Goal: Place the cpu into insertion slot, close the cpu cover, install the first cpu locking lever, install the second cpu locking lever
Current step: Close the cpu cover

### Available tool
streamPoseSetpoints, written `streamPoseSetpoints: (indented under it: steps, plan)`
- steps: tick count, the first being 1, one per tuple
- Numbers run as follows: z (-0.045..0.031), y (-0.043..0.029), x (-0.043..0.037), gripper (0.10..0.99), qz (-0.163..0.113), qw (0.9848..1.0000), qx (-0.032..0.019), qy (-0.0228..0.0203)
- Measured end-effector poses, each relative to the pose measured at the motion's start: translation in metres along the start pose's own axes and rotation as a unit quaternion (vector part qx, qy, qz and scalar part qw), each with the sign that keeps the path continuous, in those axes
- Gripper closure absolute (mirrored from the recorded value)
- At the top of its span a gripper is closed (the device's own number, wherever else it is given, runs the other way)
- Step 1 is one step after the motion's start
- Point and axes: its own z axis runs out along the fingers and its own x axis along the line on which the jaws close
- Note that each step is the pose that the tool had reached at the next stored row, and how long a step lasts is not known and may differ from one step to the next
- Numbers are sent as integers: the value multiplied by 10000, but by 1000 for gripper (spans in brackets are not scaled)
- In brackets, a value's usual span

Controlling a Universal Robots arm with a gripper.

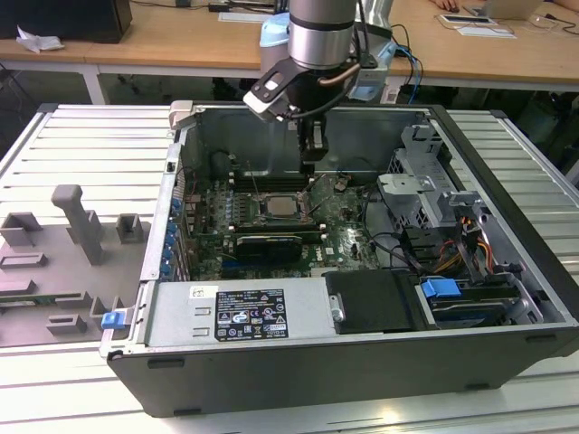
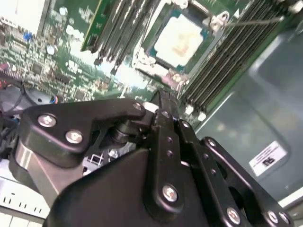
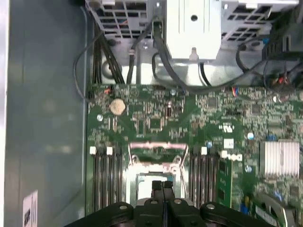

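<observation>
The cpu (image 1: pixel 279 206), a silvery square chip, lies in its socket on the green motherboard inside the open computer case. My gripper (image 1: pixel 309 167) hangs just above the board, a little behind the socket toward the exterior view's right. Its black fingers are shut together with nothing between them. In both wrist views the fingertips (image 2: pixel 161 97) (image 3: pixel 162 185) hover close over the socket's edge. The cpu (image 2: pixel 182 40) shows bright with the silvery cpu cover (image 2: pixel 152 71) framing it; I cannot tell whether that frame lies flat. A thin wire lever (image 2: pixel 251 21) sticks out beside the socket.
Memory sticks (image 2: pixel 222 61) flank the socket on both sides. A power supply (image 1: pixel 235 312) fills the case's front, and a drive cage (image 1: pixel 425 172) with cables (image 1: pixel 398 244) stands at the exterior view's right. Grey fixture blocks (image 1: pixel 72 226) sit outside the case on the left.
</observation>
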Motion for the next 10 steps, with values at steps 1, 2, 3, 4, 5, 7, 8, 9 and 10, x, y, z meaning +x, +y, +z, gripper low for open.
streamPoseSetpoints:
  steps: [1,2,3,4,5,7,8,9,10]
  plan:
    - [21,50,0,980,-9,10000,0,0]
    - [36,67,0,980,-13,10000,0,0]
    - [55,77,0,980,-16,10000,0,0]
    - [66,92,0,980,-18,10000,0,0]
    - [77,109,0,980,-21,10000,0,0]
    - [83,131,-1,980,-22,10000,1,-1]
    - [86,151,-1,980,-22,10000,0,0]
    - [88,173,-1,980,-22,10000,0,0]
    - [89,196,-1,980,-22,10000,0,0]
